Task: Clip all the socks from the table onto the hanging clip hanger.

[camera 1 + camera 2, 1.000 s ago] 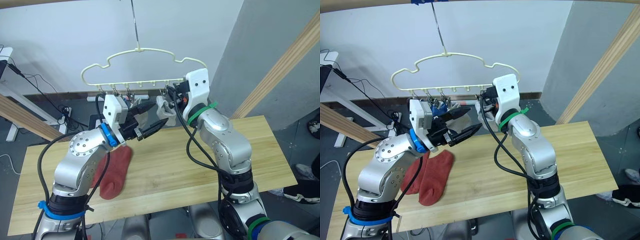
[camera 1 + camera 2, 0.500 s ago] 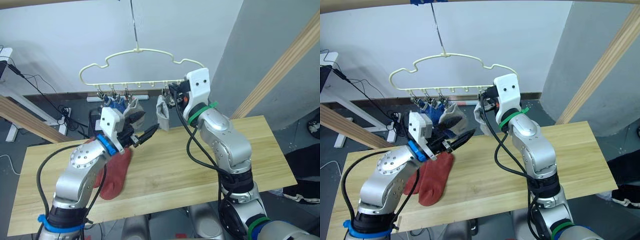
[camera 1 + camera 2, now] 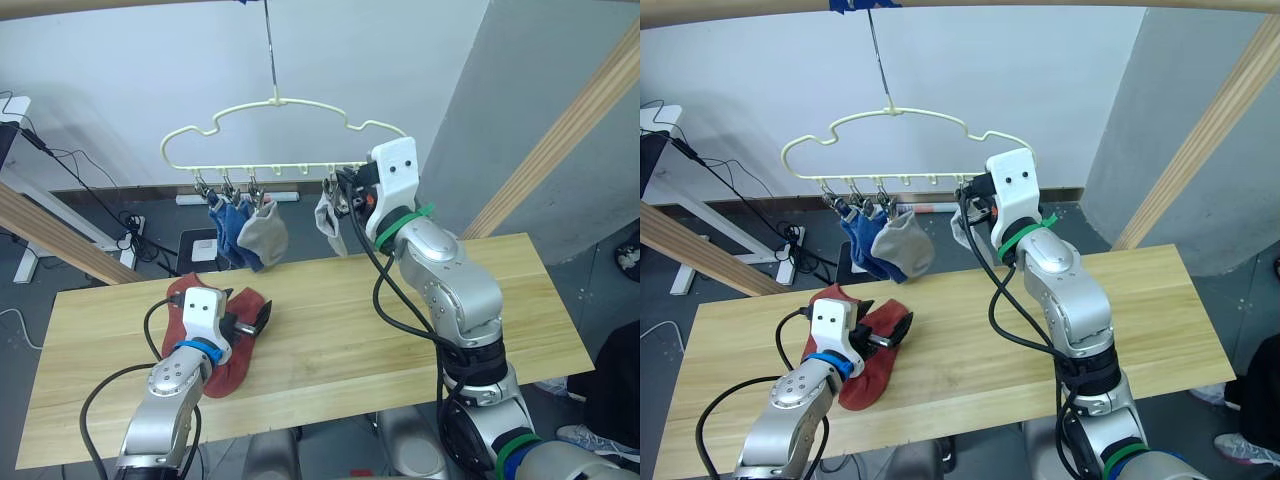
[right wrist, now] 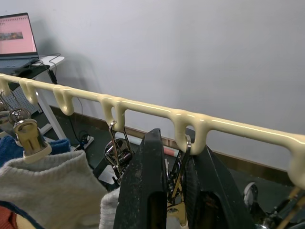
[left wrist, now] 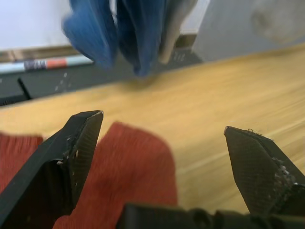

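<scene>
You're looking at four socks hanging on the clip hanger (image 3: 285, 102): two blue socks (image 3: 228, 226), one grey sock (image 3: 264, 238), another grey sock (image 3: 329, 219). Two red socks (image 3: 872, 352) are lying on the table (image 3: 330, 330), still to clip. Left gripper (image 5: 164, 143) is spreading wide just above them, holding nothing. Right gripper (image 4: 172, 191) is pinching a metal clip (image 4: 178, 177) on the hanger.

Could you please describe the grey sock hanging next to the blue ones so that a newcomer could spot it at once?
Start at the cream hanger hanging above the table. Under its left end, socks hang from adjoining clips: two blue socks and one grey sock. It is the rightmost of that bunch, pale against the blue; a second grey sock hangs apart, by the right pincer.
</scene>
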### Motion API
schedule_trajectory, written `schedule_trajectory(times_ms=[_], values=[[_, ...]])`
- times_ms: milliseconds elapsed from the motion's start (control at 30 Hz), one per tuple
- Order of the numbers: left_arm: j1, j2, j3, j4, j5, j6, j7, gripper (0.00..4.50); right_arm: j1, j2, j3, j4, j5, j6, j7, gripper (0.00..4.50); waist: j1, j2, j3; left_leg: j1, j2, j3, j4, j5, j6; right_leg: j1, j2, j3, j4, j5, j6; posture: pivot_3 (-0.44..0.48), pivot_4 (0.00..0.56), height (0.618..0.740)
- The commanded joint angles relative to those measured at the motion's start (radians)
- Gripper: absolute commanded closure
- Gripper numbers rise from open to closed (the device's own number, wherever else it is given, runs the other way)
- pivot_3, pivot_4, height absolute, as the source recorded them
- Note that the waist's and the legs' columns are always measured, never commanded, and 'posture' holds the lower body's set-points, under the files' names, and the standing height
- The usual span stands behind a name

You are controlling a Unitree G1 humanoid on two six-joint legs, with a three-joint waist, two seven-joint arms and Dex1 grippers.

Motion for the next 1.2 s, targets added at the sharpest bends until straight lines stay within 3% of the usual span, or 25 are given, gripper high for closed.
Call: schedule_trajectory(times_ms=[33,233,567,1100,1200], values=[[-0.018,-0.01,0.013,0.05,0.027,0.001,0.035,0.0,-0.02,0.008,0.011,-0.037,0.012,-0.014,0.009,4.39,0.0,-0.001,-0.001,0.0,0.0,0.0,0.0,0.0,0.0,0.0,0.0,0.0,0.0,0.0,0.0,-0.217,0.258,0.735],[-0.006,-0.021,0.009,0.027,0.026,0.047,0.051,0.0,-0.019,0.005,0.007,-0.041,0.011,-0.007,0.01,4.39,-0.003,-0.001,-0.002,0.0,0.0,0.0,0.0,0.0,0.0,0.0,0.0,0.0,0.0,0.0,0.0,-0.23,0.261,0.735],[0.133,-0.067,0.066,-0.189,-0.024,0.173,0.105,0.0,-0.015,0.002,0.005,-0.048,0.011,-0.001,0.01,4.39,-0.004,-0.003,-0.003,0.0,0.001,0.0,-0.001,0.0,0.0,0.0,0.0,0.001,0.0,0.0,0.0,-0.228,0.264,0.735],[0.108,-0.065,0.025,-0.143,0.029,0.281,0.127,0.0,-0.018,0.011,0.01,-0.044,0.015,0.003,0.011,4.39,-0.004,-0.004,-0.007,0.0,0.0,0.001,0.0,0.0,0.0,0.0,0.0,0.001,0.0,0.0,0.0,-0.23,0.265,0.735],[0.111,-0.06,0.025,-0.133,0.042,0.289,0.136,0.54,-0.018,0.012,0.008,-0.041,0.016,0.004,0.012,4.39,-0.004,-0.003,-0.007,0.0,0.0,0.0,0.0,0.0,0.0,0.0,0.0,0.001,0.0,0.0,0.0,-0.23,0.265,0.735]])
